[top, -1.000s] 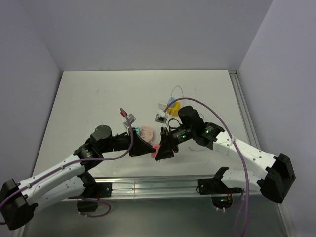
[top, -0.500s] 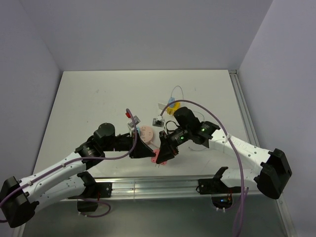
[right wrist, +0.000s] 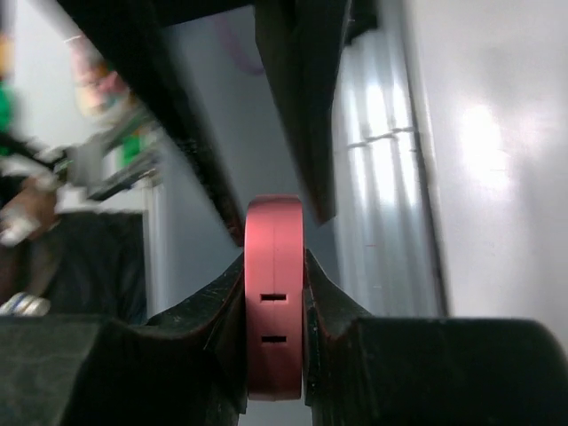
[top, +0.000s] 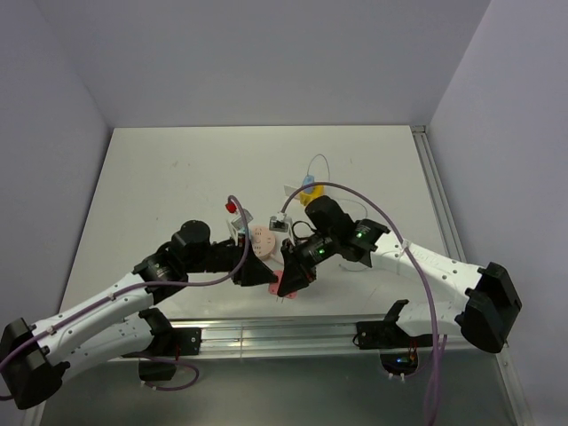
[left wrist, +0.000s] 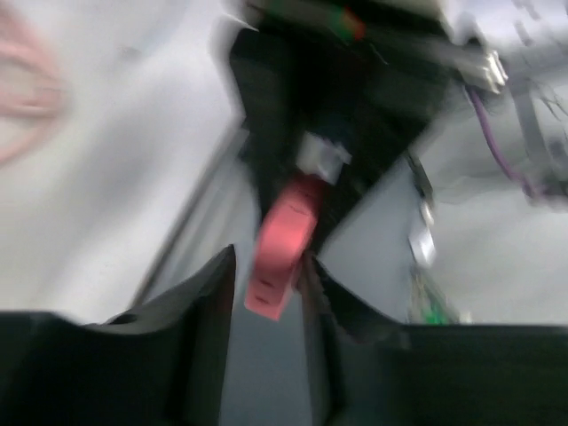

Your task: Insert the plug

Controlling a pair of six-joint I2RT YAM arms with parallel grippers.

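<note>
A flat pink piece (right wrist: 274,293) with two slots in its edge is clamped between the jaws of my right gripper (right wrist: 274,275). In the top view both grippers meet near the table's front edge, around the pink piece (top: 279,284). My left gripper (left wrist: 269,266) straddles the free end of the pink piece (left wrist: 282,240): its right finger touches it and its left finger stands apart, so it is open. A small white plug (top: 280,222) with a thin wire lies on the table behind the grippers.
A pale pink disc (top: 262,240) lies just behind the left gripper, beside a red-tipped part (top: 232,207). Yellow and blue pieces (top: 309,189) sit further back. The metal rail (top: 266,333) runs along the front edge, a little in front of the grippers.
The right gripper has shut on the pink piece, and the left gripper's jaws have loosened off it. Both grippers have drifted slightly toward the front edge.
</note>
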